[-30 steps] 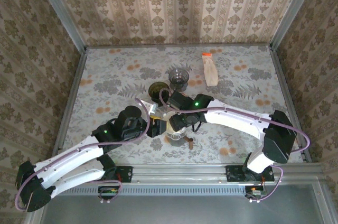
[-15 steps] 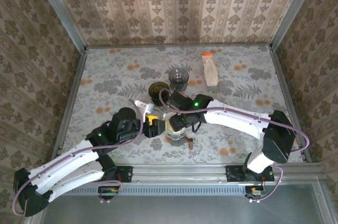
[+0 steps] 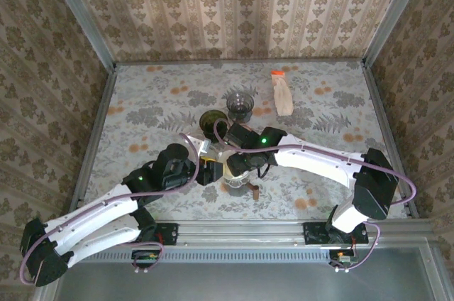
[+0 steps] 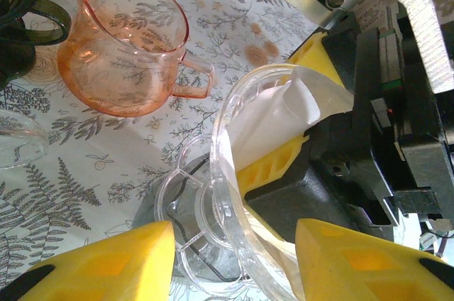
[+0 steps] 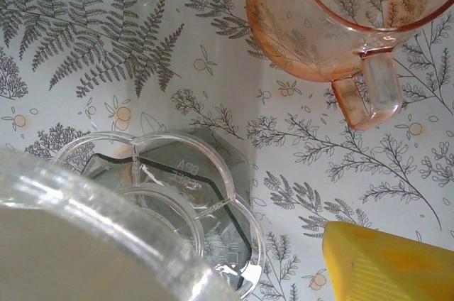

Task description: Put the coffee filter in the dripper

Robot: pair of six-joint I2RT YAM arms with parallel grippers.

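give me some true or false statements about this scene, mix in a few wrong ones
1. The filter is partly inside the dripper. True.
2. The pitcher is green. False: it is pink.
3. The dripper sits between the left gripper's fingers. True.
4. The pitcher lies on its side. False: it stands upright.
5. The brown packet lies by the arm bases. False: it lies at the far side of the table.
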